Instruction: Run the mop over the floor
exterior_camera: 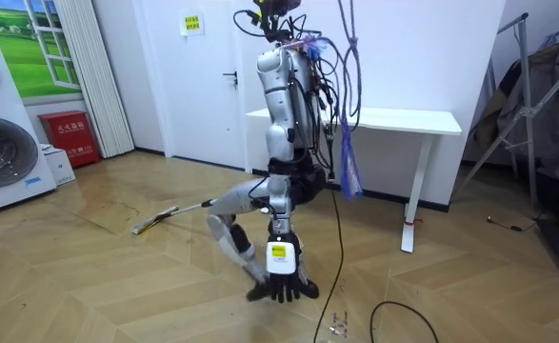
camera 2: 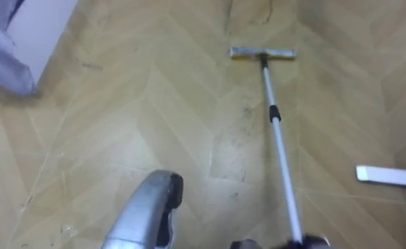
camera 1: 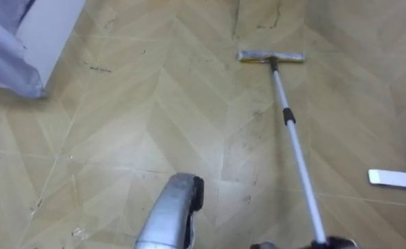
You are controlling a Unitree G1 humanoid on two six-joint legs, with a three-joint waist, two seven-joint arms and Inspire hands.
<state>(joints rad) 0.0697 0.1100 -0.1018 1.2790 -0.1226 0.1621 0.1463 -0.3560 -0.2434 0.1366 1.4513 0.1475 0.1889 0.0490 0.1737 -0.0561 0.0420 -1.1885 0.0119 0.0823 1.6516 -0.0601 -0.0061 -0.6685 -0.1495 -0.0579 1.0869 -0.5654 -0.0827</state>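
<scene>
Right at the bottom edge, the right robot hand point(camera 1: 330, 243) was just a dark sliver where the mop handle point(camera 1: 296, 149) ended, so honestly couldn't tell if it was closed round it or not. The handle ran away across the wooden floor point(camera 1: 154, 117), with a white strip point(camera 1: 396, 179) lying off to its right. Furthest out, the mop head point(camera 1: 271, 57) sat flat on the floor.
</scene>
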